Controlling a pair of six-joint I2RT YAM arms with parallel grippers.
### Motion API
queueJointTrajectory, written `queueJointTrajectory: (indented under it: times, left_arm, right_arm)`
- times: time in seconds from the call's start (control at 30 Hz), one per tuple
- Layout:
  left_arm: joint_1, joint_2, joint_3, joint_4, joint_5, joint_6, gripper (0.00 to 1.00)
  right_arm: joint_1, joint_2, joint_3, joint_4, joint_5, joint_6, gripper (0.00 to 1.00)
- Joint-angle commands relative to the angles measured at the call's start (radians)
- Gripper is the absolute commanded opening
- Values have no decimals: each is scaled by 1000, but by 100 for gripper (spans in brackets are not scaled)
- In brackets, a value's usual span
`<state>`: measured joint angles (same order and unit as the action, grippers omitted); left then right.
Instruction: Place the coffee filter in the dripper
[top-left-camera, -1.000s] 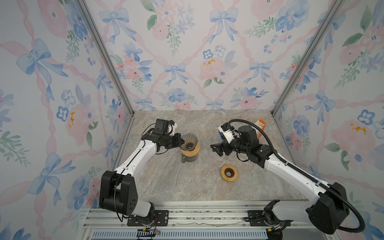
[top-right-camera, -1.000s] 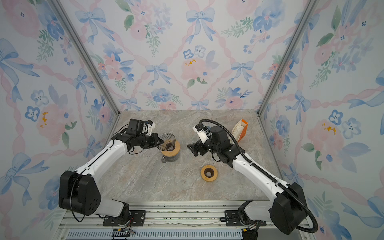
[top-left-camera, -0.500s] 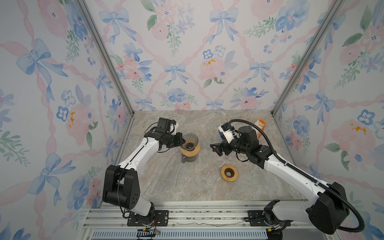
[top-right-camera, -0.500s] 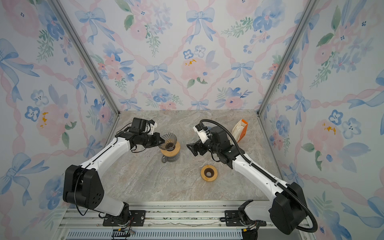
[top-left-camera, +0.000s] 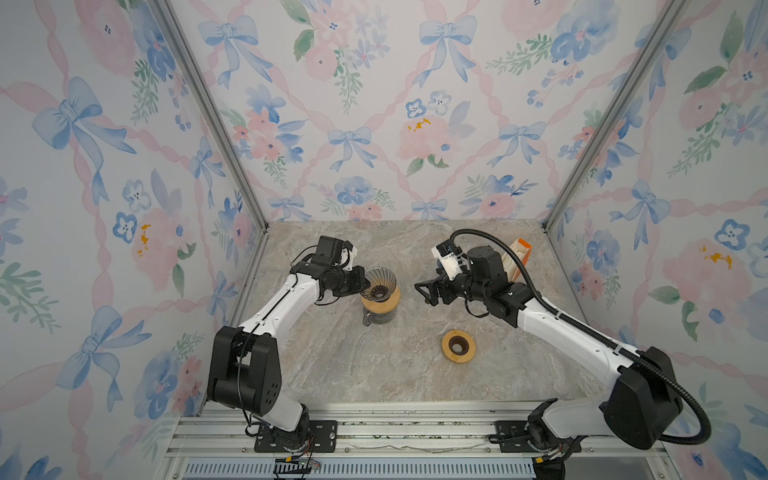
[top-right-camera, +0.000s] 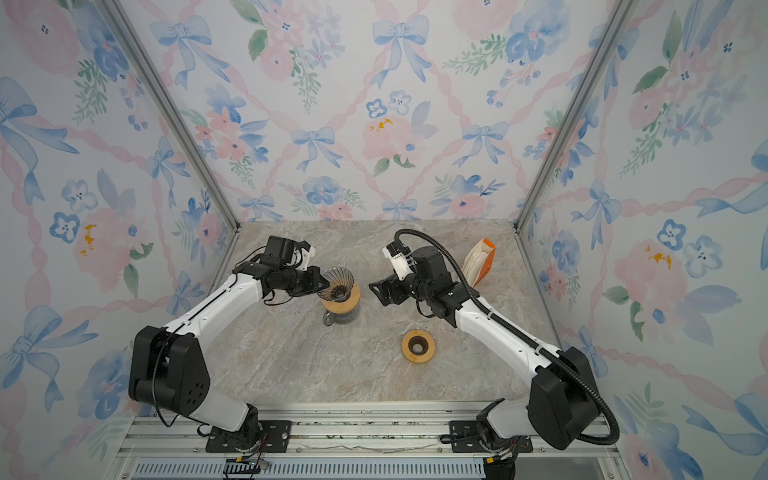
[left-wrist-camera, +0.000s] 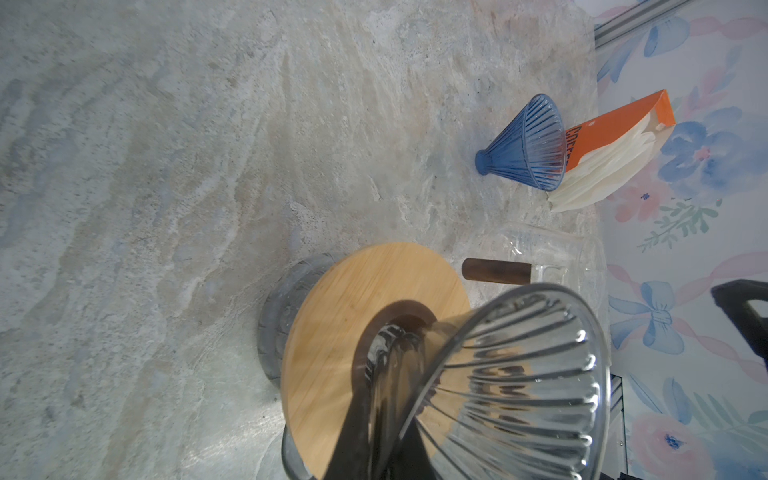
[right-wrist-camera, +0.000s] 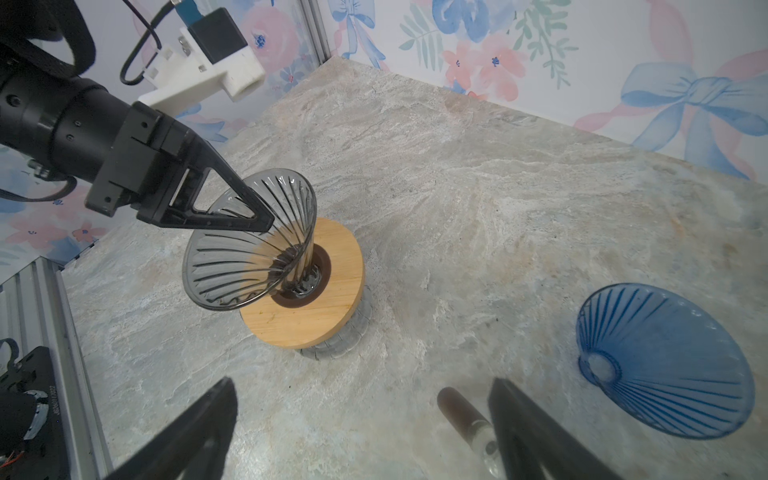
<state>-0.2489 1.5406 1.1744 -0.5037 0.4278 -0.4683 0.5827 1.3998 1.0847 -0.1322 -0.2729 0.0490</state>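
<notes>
Left fingers (right-wrist-camera: 255, 220) pinch the tilted dripper (right-wrist-camera: 224, 266), tip down in wooden ring (right-wrist-camera: 332, 291).

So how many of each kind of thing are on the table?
Drippers: 2 (grey dripper, blue dripper)
Wooden rings: 2 (ring on the jug, loose ring)
Glass jugs: 2 (jug under the ring, jug with brown handle)
Filter boxes: 1 (orange box)
Total: 7

1. Marbled grey surface (top-left-camera: 332, 374), walled on three sides.
2. Glass carafe (top-left-camera: 377, 319) stands left of centre.
3. Wooden ring (top-left-camera: 458, 358) lies flat, nearer the front.
4. Orange filter box (top-left-camera: 521, 253) near the back right corner, with a blue dripper (left-wrist-camera: 525, 143) on its side just beside it.
</notes>
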Motion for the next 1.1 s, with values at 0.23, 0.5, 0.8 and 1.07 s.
queueJointTrajectory:
  times: [0.23, 0.5, 0.8, 1.07]
  left_arm:
    - [-6, -7, 59, -3, 7, 30, 36]
    - [-5, -46, 82, -3, -16, 33, 55]
    - [5, -95, 49, -3, -29, 57, 59]
    - [25, -142, -13, -3, -34, 50, 58]
  right_arm:
    - [46, 126, 200, -172, 1, 11, 99]
    - [70, 200, 314, -245, 54, 40, 96]
    - [96, 340, 475, -403, 63, 28, 93]
    - [105, 459, 609, -496, 44, 24, 92]
